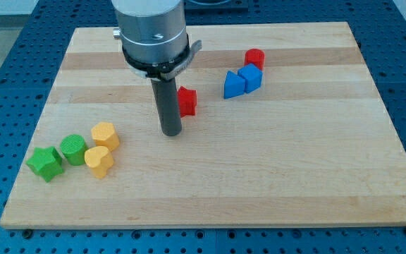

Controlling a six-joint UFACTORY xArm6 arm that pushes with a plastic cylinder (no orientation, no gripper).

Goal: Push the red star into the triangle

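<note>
Nearest the camera, a yellow heart block (99,161) sits on the wooden surface (273,176). Further back, the tool, a bare rod with no jaws, has its tip (170,132) just left of the red star block (187,101). Probably the approach step: next comes a rightward push toward the blue triangle block (234,85).

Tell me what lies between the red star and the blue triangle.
Nothing: in the camera view, bare board separates the red star from the blue triangle. My tip sits at the star's lower left.
</note>
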